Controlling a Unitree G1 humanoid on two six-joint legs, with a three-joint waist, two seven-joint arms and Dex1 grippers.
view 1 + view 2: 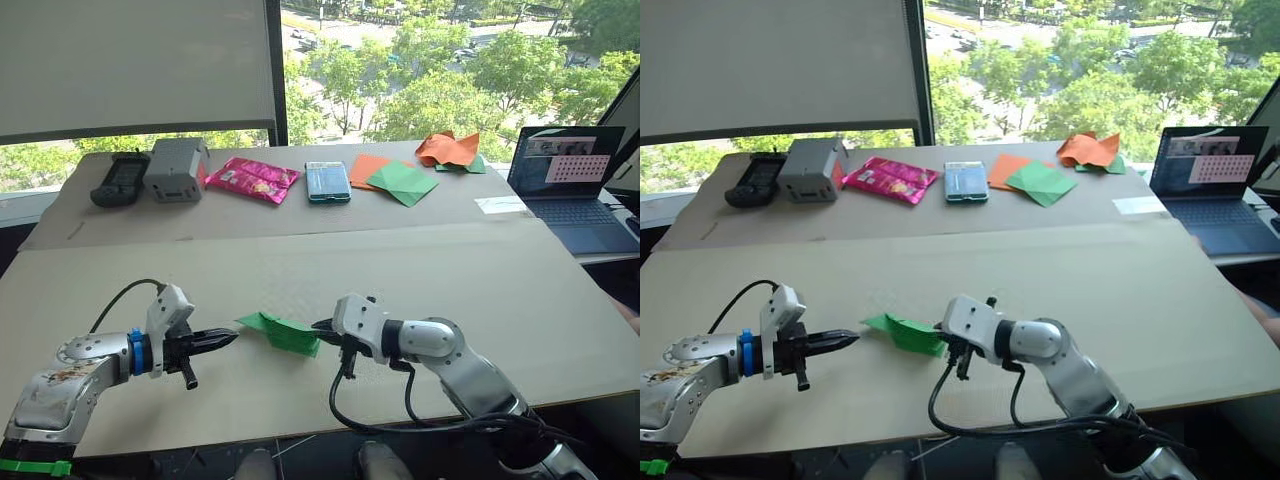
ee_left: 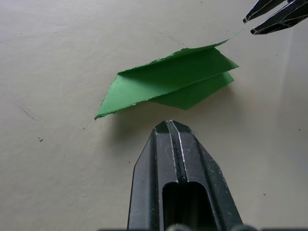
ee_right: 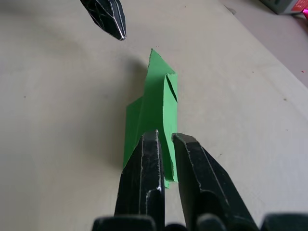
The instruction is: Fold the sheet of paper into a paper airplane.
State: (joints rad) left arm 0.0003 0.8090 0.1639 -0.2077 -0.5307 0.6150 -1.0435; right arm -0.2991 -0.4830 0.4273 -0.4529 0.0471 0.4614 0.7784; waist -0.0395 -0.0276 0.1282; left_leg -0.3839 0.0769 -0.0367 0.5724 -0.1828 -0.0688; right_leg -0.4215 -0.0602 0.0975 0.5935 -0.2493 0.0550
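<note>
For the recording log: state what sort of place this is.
Probably an upper-floor office or lab: a big window looks down on treetops, an open laptop sits at the table's far right, and the table is covered in cardboard for handling trials.

Beige table [image 1: 480,280]; sunlit window [image 1: 440,60]

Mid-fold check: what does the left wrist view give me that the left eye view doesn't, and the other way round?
Left wrist view: the sheet of paper close up, its layers splayed apart along the crease with a rough front edge, and the left end effector shut just short of it.

Left eye view: the far row of things, namely a pink packet, a grey box, flat orange and green sheets, crumpled orange paper and a laptop.

Both: the paper on the table between both end effectors, with the right end effector at its right end.
</note>
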